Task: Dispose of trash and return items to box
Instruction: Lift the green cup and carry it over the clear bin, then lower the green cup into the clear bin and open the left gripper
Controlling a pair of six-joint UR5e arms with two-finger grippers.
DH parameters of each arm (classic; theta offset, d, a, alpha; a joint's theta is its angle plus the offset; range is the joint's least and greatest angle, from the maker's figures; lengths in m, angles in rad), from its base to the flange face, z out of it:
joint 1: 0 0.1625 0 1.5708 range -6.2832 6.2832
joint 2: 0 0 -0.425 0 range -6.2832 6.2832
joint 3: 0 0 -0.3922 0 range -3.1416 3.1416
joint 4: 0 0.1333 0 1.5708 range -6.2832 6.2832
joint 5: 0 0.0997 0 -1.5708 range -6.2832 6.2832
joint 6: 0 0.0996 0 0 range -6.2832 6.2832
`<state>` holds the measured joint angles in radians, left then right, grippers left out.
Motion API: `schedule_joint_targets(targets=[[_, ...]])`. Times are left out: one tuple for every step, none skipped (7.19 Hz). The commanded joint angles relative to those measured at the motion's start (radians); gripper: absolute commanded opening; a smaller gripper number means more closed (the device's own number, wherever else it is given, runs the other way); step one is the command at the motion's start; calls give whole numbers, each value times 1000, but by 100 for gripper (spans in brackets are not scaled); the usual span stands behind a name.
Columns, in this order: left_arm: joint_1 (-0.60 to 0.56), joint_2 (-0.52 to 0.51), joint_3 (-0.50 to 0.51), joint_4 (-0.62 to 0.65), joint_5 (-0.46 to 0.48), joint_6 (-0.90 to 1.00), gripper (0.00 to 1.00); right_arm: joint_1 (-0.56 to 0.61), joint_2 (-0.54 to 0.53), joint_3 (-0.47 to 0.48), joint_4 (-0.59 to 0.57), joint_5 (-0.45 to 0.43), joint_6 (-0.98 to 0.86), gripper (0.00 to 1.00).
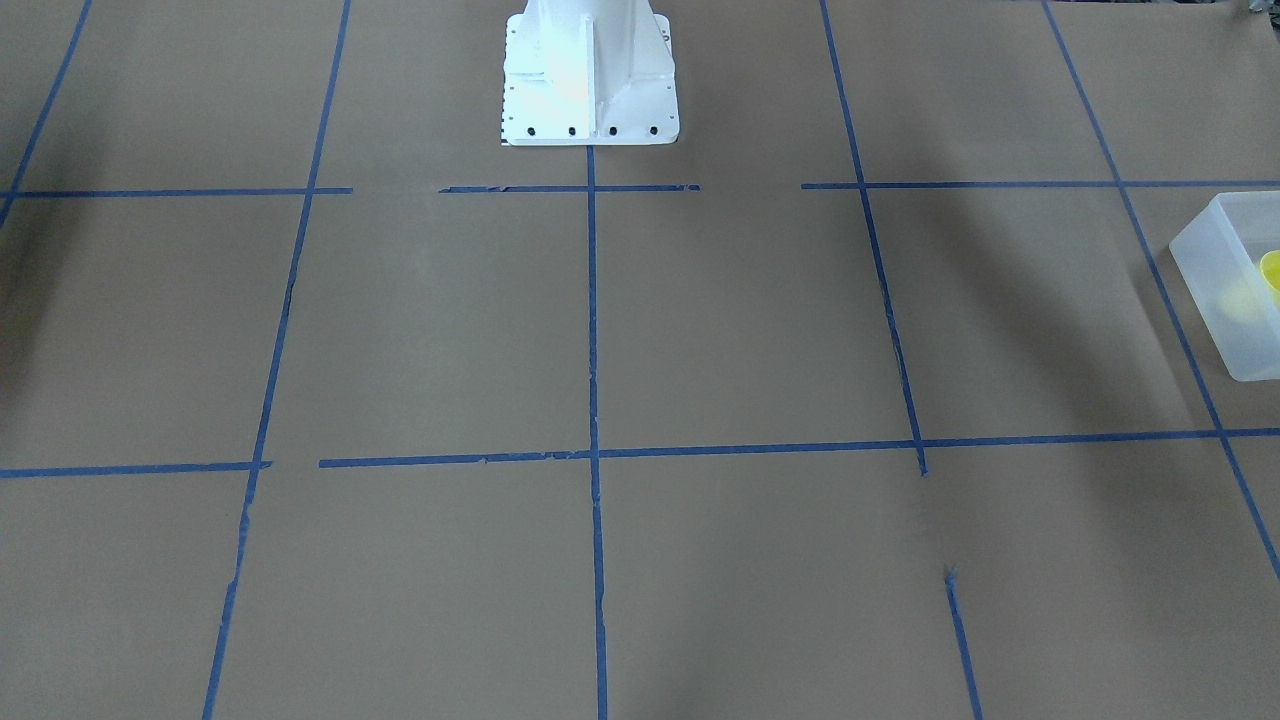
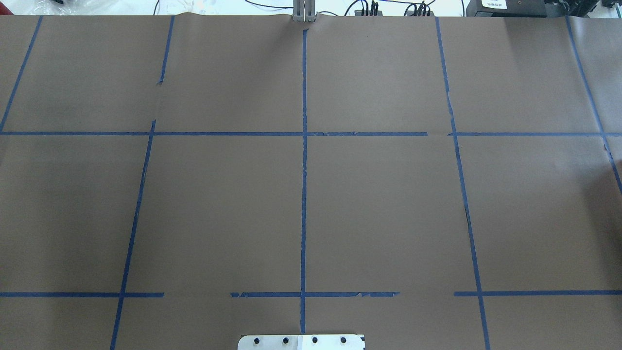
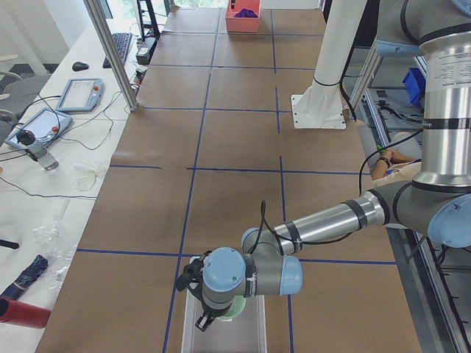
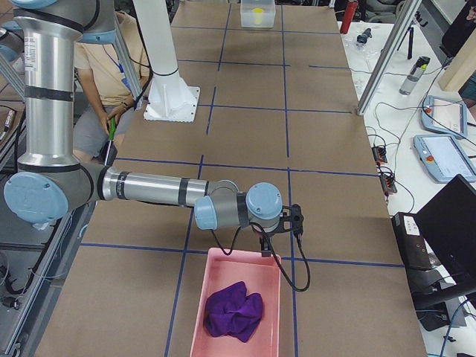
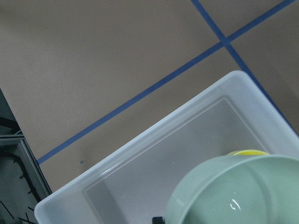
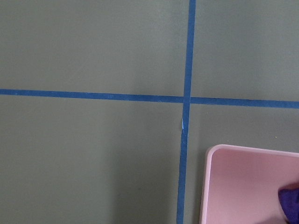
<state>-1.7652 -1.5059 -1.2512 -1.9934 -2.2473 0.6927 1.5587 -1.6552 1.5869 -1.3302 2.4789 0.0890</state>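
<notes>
The mint-green bowl (image 5: 238,193) hangs close under my left wrist camera, above the floor of the frosted white box (image 5: 140,163). The yellow cup (image 5: 247,152) stands in the box behind it; the cup (image 1: 1272,270) and the box (image 1: 1225,290) also show in the front view. In the exterior left view my left gripper (image 3: 208,318) is over the box (image 3: 228,338) with the bowl (image 3: 234,309) at it. Its fingers are partly hidden by the bowl; I cannot tell whether they are closed on its rim. My right gripper (image 4: 265,248) hovers at the far edge of a pink bin (image 4: 223,297); it is open.
The pink bin holds a crumpled purple cloth (image 4: 234,309); its corner (image 6: 247,186) shows in the right wrist view. The white robot base (image 1: 590,80) stands mid-table. Brown paper with blue tape lines (image 2: 303,194) covers the table. A person (image 4: 111,67) sits beside the robot.
</notes>
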Motion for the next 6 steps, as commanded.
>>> schedule_joint_targets(targets=[[-5,-42,181,-149,9,13,0,-3,0,-2,0,0,2,100],[-5,-69,238,-192,38,7,0,-3,0,-2,-1,0,2,100],[-6,-77,265,-218,41,2,0,-5,0,-2,-1,0,2,100],[-6,-77,286,-219,41,1,0,-14,0,-2,-1,-2,2,100],[-6,-79,300,-219,41,-4,0,-22,2,-4,-1,-3,2,100],[-6,-80,303,-219,41,-37,0,-25,11,-4,-1,-3,6,100]])
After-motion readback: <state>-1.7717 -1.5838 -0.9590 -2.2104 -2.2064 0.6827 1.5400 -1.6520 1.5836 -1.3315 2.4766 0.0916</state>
